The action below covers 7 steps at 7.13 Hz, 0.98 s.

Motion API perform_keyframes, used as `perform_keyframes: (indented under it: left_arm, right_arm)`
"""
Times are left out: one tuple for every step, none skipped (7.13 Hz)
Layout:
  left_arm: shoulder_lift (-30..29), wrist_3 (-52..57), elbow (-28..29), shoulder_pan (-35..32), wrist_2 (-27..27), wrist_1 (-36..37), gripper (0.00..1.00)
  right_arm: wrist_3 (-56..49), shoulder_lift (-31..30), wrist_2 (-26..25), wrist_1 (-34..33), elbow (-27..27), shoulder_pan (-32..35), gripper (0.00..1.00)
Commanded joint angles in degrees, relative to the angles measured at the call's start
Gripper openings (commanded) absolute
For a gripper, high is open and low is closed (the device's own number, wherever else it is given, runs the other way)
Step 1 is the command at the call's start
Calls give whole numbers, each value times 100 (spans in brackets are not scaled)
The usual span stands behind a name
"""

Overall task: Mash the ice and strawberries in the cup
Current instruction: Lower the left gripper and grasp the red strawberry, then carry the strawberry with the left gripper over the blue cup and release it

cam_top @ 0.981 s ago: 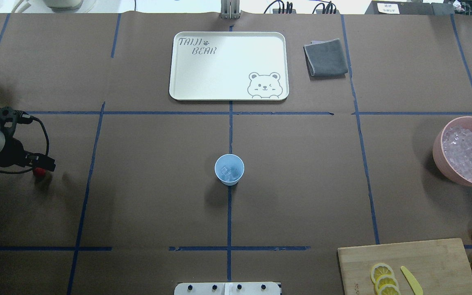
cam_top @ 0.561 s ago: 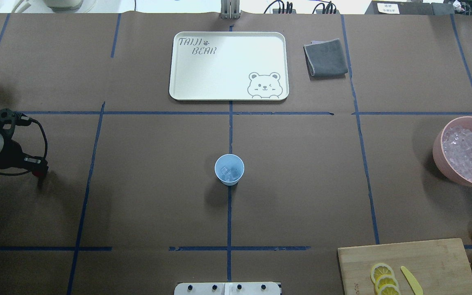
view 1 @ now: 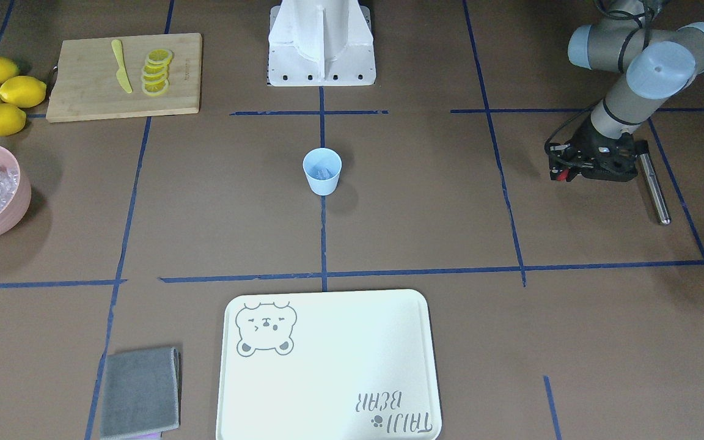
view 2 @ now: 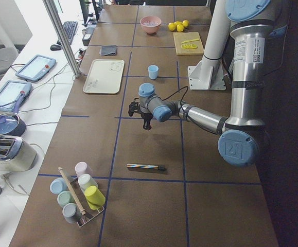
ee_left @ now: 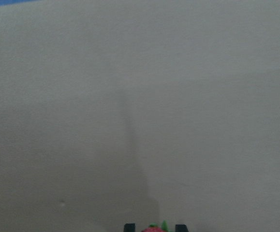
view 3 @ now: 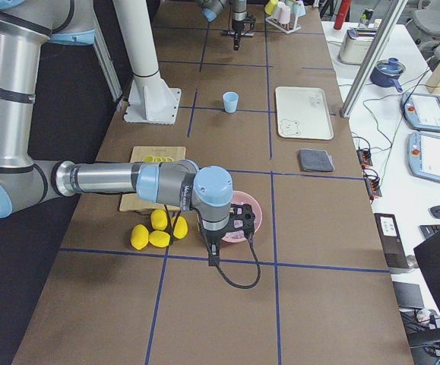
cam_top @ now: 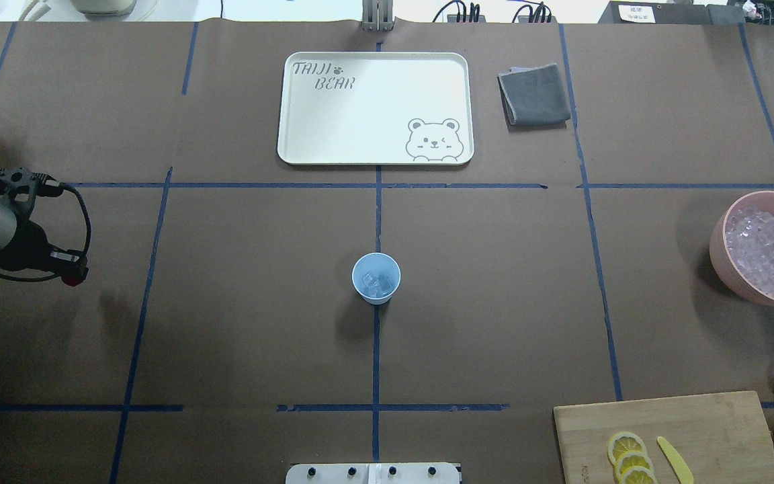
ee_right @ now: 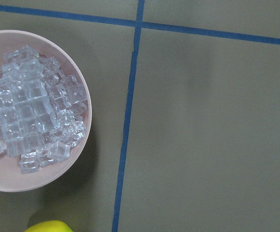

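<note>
**Cup.** The cup [view 1: 322, 182] stands upright at the table's centre, on one of the blue tape lines. A few cubes of ice [cam_top: 377, 284] lie in its bottom. No berry is in it.

**Strawberry.** The strawberry [cam_top: 75, 277] is at 9 o'clock from the cup in the overhead view, well apart, well in from the table's edges. It is clamped between the fingertips of the left gripper [view 1: 561, 173]. The wrist view shows its red top and green leaves between the two black tips.

**Change.** A second ago the berry sat low, with its shadow tight against it. Now the shadow lies clear of the gripper, toward 4 o'clock. The berry is judged to have been lifted off the table, so the pick appears complete. What remains is the carry to the cup, the release, and then the mashing.

**Right gripper.** The right gripper [view 3: 210, 245] hangs beside the pink bowl [cam_top: 723, 249] of ice, at 3 o'clock from the cup. Whether it is apart or together cannot be told.

**Other.** A metal rod [view 1: 653, 188] lies on the table just beside the left gripper, untouched.
</note>
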Motion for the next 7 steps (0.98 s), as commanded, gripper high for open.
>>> perform_keyframes:
  left_arm:
    - [-1149, -394, -740, 57, 45, 1707, 1]
    - [-1713, -780, -733, 266, 63, 2027, 1]
    - [-2285, -1202, -663, 747, 90, 2222, 1]
    - [-2847, -1858, -497, 1213, 447, 2250, 1]
    - [-3418, -2274, -121, 1479, 642, 2259, 1]
    - [-4112, -2670, 396, 1560, 713, 2242, 1]
    - [-4623, -2926, 845, 1674, 731, 2241, 1]
  right_arm:
    - [35, -6, 37, 0, -5, 0, 100]
    - [35, -6, 37, -9, -14, 0, 100]
    - [53, -6, 37, 0, -23, 0, 100]
    - [44, 12, 20, 0, -40, 0, 100]
    - [44, 29, 20, 0, -49, 0, 100]
    - [44, 29, 20, 0, -49, 0, 100]
    - [44, 29, 20, 0, -49, 0, 100]
